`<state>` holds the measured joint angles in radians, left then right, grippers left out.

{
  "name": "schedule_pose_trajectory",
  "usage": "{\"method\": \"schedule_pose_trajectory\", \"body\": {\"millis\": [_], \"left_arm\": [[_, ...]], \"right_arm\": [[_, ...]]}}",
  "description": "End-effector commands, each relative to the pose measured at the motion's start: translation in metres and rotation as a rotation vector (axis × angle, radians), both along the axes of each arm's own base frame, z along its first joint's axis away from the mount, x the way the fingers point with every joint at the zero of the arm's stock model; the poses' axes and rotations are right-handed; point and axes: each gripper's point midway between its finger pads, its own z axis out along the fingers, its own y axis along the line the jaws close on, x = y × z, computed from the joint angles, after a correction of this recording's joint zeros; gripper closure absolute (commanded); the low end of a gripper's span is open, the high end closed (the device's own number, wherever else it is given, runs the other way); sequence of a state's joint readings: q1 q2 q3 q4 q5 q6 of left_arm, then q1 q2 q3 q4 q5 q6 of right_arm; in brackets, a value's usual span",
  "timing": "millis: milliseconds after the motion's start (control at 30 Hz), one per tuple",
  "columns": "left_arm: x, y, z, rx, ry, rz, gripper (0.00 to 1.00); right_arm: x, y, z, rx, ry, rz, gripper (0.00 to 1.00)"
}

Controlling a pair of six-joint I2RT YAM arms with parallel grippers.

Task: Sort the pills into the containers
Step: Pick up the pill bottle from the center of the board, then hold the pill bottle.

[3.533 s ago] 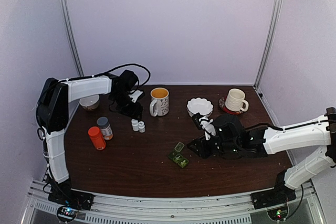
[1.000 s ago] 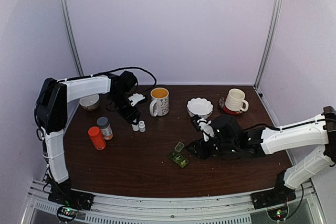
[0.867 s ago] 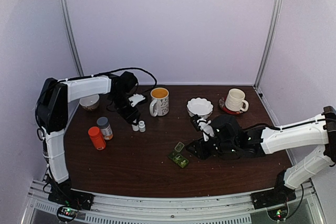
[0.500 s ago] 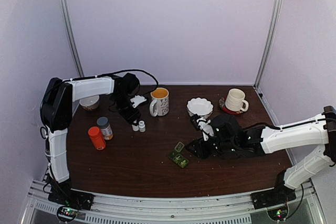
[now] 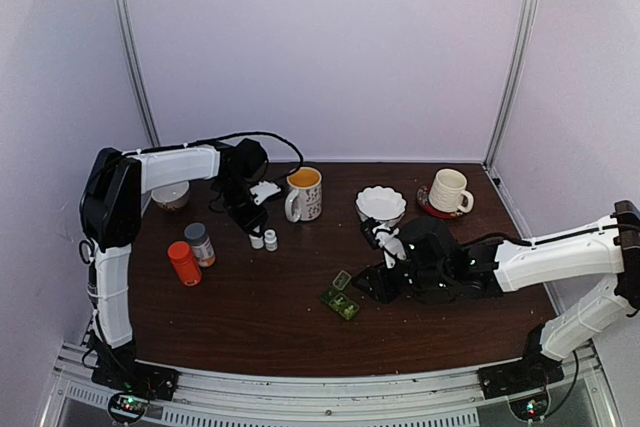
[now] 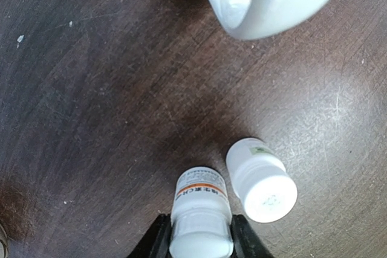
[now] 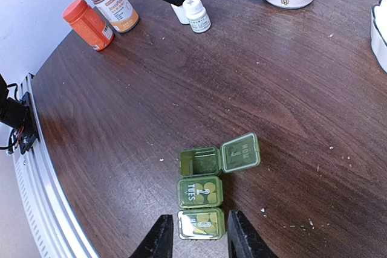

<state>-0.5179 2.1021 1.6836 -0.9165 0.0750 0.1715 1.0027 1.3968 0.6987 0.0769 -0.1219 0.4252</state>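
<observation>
While the right gripper (image 7: 198, 217) hovers open near it, the pill box (image 7: 201, 191) lies flat.

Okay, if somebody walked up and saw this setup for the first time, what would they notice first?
Probably the left gripper, its fingers tight against both sides of a small white bottle beside the yellow-lined mug toward the back left. Next, the green pill box at centre, one end lid flipped open, with the right gripper hovering near the other end. The orange bottle at the left also pops.
</observation>
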Motion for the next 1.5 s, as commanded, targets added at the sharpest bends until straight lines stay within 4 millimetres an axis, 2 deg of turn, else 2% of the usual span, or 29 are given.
{"method": "schedule_pose_trajectory", "body": {"millis": [0,133,233,367,567,733,900,1000,1100,1233,1367,1467], "left_arm": [[0.004,-0.002,0.003,-0.006,0.006,-0.003,0.69],[0.003,0.003,0.008,0.012,0.005,0.022,0.73],[0.000,0.003,0.020,-0.003,-0.002,0.045,0.75],[-0.007,-0.002,0.048,-0.075,-0.009,0.085,0.76],[-0.030,-0.002,0.081,-0.166,-0.005,0.154,0.76],[-0.063,-0.019,0.107,-0.284,0.035,0.133,0.76],[-0.103,-0.048,0.141,-0.422,0.076,0.030,0.76],[-0.128,-0.067,0.165,-0.523,0.091,-0.053,0.76],[-0.157,-0.084,0.193,-0.630,0.099,-0.164,0.77],[-0.190,-0.099,0.219,-0.720,0.113,-0.300,0.77],[-0.218,-0.110,0.233,-0.776,0.144,-0.418,0.76],[-0.228,-0.114,0.237,-0.791,0.159,-0.451,0.76]], "right_arm": [[0.004,0.004,0.007,0.011,-0.009,0.001,0.66],[0.004,0.005,0.007,0.012,-0.006,0.002,0.66],[0.004,0.005,0.009,0.017,-0.012,0.005,0.65],[0.005,0.005,0.018,0.028,-0.035,0.007,0.66],[0.004,0.007,0.031,0.059,-0.060,0.024,0.65],[-0.002,0.014,0.050,0.130,-0.079,0.068,0.65],[-0.023,0.032,0.082,0.262,-0.089,0.199,0.55],[-0.042,0.042,0.104,0.339,-0.122,0.300,0.45],[-0.059,0.047,0.122,0.393,-0.173,0.365,0.28],[-0.071,0.047,0.145,0.466,-0.237,0.396,0.11],[-0.078,0.046,0.163,0.513,-0.271,0.422,0.10],[-0.085,0.050,0.172,0.529,-0.274,0.466,0.12]]}}
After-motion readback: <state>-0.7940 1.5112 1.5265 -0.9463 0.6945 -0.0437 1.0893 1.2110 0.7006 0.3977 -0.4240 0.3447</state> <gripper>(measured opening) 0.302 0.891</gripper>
